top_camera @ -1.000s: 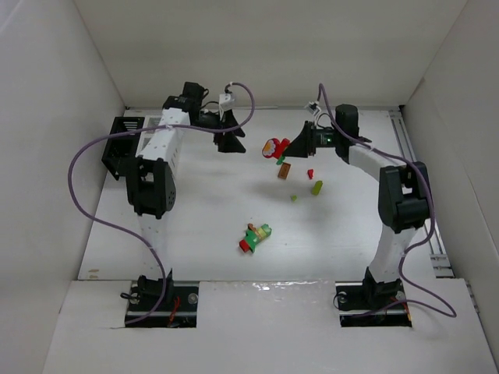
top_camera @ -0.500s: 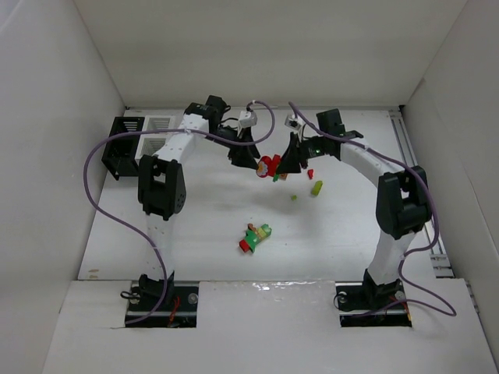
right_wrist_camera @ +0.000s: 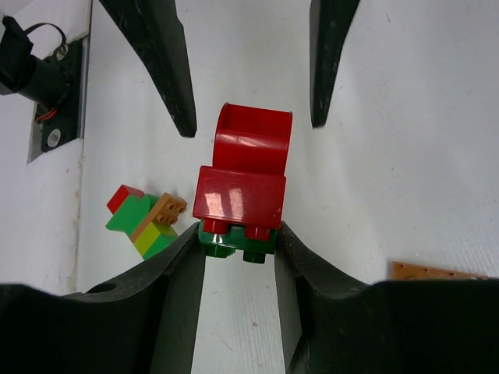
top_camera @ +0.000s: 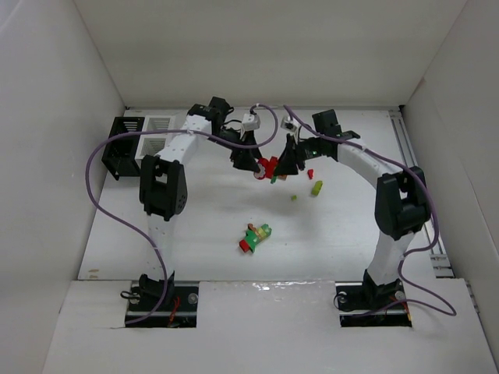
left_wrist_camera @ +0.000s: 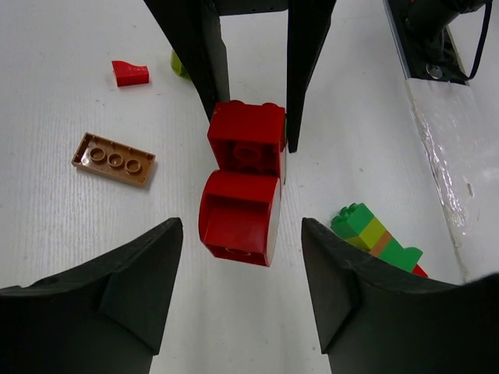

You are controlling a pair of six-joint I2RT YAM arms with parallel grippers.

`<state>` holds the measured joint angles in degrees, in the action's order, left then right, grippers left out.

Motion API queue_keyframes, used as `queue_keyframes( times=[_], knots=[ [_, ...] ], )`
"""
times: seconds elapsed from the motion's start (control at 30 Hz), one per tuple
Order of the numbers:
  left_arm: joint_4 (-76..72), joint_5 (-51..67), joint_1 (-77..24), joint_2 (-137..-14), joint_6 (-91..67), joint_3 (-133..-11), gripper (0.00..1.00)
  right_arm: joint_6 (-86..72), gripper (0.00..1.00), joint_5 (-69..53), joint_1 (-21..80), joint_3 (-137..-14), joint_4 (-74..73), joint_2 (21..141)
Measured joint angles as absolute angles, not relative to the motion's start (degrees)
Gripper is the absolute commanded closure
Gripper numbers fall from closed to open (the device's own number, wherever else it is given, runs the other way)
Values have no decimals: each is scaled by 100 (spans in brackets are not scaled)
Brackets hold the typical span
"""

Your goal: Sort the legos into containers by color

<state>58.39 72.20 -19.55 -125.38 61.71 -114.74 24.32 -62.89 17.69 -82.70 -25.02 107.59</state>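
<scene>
Right gripper (right_wrist_camera: 234,234) clamped on the red-and-green cluster (right_wrist_camera: 242,183), lifted clear of the table (top_camera: 203,226). The fingers pinch the square red brick and the green brick under it; the curved red piece sticks out free.

Change over the last second: left gripper (left_wrist_camera: 242,234) has swung away from the black bin (top_camera: 117,156) and white bin (top_camera: 160,123) to face the right one at mid-table. Its jaws have narrowed and now flank the curved red piece. They are open, with a gap visible on each side in the left wrist view.

Reading: likely a two-handed pull to split red from green, so each colour can be binned separately. No contact from the left side yet.

Left on the table: mixed cluster (top_camera: 255,236) nearer the bases, brown plate (left_wrist_camera: 115,159), small red piece (left_wrist_camera: 130,73), yellow-green brick (top_camera: 316,187). Bins sit side by side, at far left.
</scene>
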Motion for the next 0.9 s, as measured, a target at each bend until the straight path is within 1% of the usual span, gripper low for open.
queue_keyframes(
  times=[0.03, 0.07, 0.17, 0.2, 0.27, 0.33, 0.37, 0.43, 0.5, 0.7, 0.87, 0.9],
  knots=[
    [5841, 7220, -1973, -12538, 6171, -11461, 38, 2434, 100, -6292, 1798, -8278, -2499, 10750],
    [5826, 7223, -1992, -12536, 6167, -11443, 32, 2443, 100, -6292, 1822, -8281, -2495, 10746],
    [5712, 7227, -2058, -12536, 6099, -11367, 34, 2447, 100, -6292, 1890, -8287, -2495, 10720],
    [5649, 7231, -2067, -12536, 6071, -11327, 46, 2447, 100, -6292, 1903, -8294, -2493, 10718],
    [5590, 7234, -2093, -12536, 6003, -11257, 61, 2451, 100, -6292, 1922, -8320, -2491, 10715],
    [5601, 7284, -2108, -12532, 5966, -11209, 74, 2480, 100, -6224, 1922, -8333, -2482, 10715],
    [5590, 7295, -2112, -12529, 5957, -11209, 85, 2497, 100, -6215, 1911, -8333, -2484, 10715],
    [5590, 7293, -2112, -12527, 5970, -11209, 93, 2521, 100, -6206, 1905, -8335, -2482, 10715],
    [5640, 7282, -2102, -12519, 6034, -11209, 97, 2530, 100, -6189, 1916, -8335, -2482, 10715],
    [5874, 7264, -2023, -12475, 6346, -11209, 97, 2639, 100, -6119, 1896, -8248, -2512, 10565],
    [5983, 7000, -1680, -12361, 6545, -11139, 97, 2923, 100, -6031, 1645, -8152, -2681, 10353],
    [5986, 6956, -1599, -12339, 6556, -11109, 99, 2980, 100, -6005, 1597, -8132, -2716, 10320]
  ],
)
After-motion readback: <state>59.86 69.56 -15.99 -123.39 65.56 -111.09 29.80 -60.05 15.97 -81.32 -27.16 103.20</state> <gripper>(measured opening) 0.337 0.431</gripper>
